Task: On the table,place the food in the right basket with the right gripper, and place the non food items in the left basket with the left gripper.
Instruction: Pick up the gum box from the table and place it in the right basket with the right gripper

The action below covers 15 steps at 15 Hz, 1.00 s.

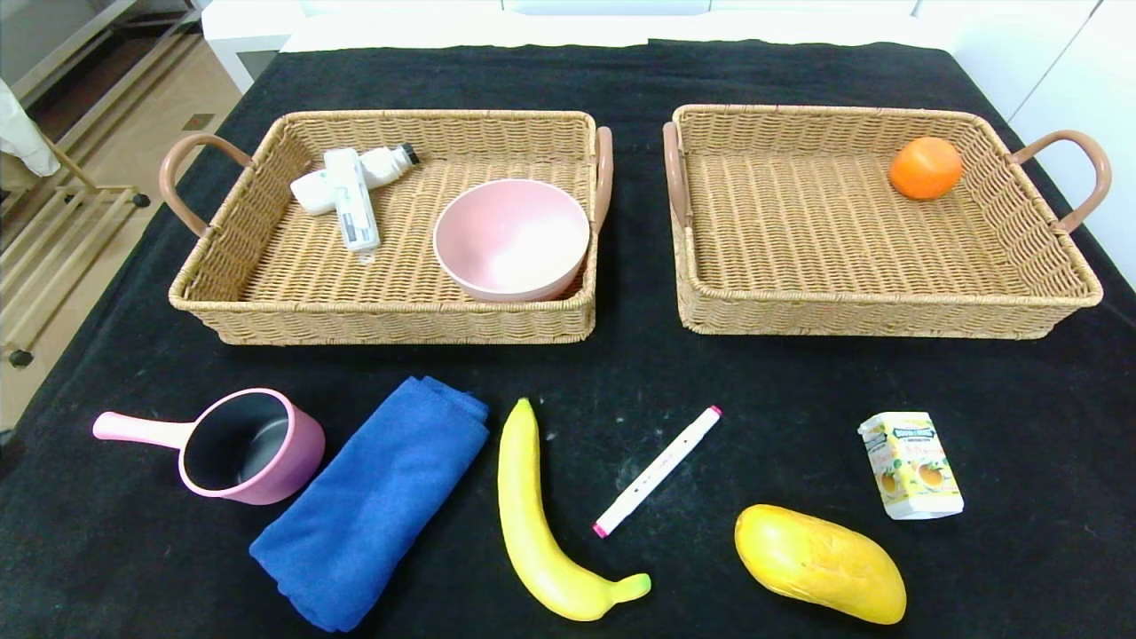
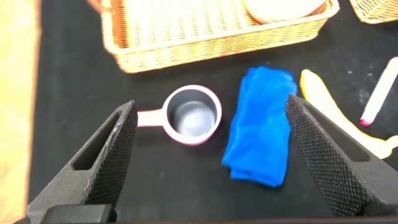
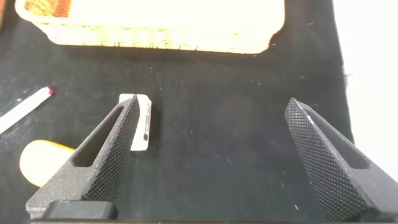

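On the black table lie a pink saucepan (image 1: 240, 444), a folded blue towel (image 1: 373, 501), a banana (image 1: 541, 524), a white marker (image 1: 657, 470), a mango (image 1: 816, 564) and a juice carton (image 1: 910, 463). The left basket (image 1: 266, 302) holds a pink bowl (image 1: 510, 238) and white bottles (image 1: 351, 191). The right basket (image 1: 887, 311) holds an orange (image 1: 925, 167). Neither gripper shows in the head view. My left gripper (image 2: 208, 152) is open above the table, near the saucepan (image 2: 193, 115) and towel (image 2: 260, 124). My right gripper (image 3: 211, 146) is open over bare cloth beside the carton (image 3: 142, 121).
The table's black cloth (image 1: 799, 390) has bare room between the baskets and the front row. Beyond the table's left edge is a wooden floor with a rack (image 1: 53, 231). A white surface (image 3: 373, 74) lies past the table's right edge.
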Each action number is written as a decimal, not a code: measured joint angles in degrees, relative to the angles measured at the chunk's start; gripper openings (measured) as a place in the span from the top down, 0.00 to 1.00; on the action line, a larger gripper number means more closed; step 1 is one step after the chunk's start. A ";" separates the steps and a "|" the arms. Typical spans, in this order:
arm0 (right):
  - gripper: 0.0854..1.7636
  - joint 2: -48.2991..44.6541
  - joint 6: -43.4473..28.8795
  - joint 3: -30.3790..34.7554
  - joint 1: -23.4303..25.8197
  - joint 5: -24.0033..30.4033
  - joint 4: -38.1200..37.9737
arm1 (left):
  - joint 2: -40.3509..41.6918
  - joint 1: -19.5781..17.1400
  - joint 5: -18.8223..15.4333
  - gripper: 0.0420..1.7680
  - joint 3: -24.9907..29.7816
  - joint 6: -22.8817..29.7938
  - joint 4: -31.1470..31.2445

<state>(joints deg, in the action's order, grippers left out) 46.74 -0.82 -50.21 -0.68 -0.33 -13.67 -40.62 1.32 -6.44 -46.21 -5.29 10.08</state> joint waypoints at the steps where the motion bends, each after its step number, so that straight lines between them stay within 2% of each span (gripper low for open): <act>1: 0.03 3.01 -0.09 -1.30 -0.09 0.38 0.00 | -2.65 0.00 -1.50 0.03 -1.38 0.02 -0.02; 5: 0.03 13.84 -2.34 -6.68 -2.65 1.34 0.09 | -12.85 0.00 -7.39 0.03 -6.27 -0.02 -0.72; 8: 0.03 18.91 -3.32 -8.50 -7.00 1.29 0.28 | -18.72 0.85 -11.53 0.03 -7.97 -0.18 -4.77; 12: 0.03 23.38 -5.74 -10.18 -13.26 0.93 0.30 | -23.95 6.58 -11.89 0.03 -8.19 -0.60 -9.31; 15: 0.03 25.37 -6.10 -10.79 -15.35 0.90 0.24 | -26.61 11.17 -11.91 0.03 -8.30 -1.04 -11.81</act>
<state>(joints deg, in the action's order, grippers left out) 72.11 -6.91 -61.00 -16.03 0.57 -13.42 -67.23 12.48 -18.35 -54.52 -6.33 -1.73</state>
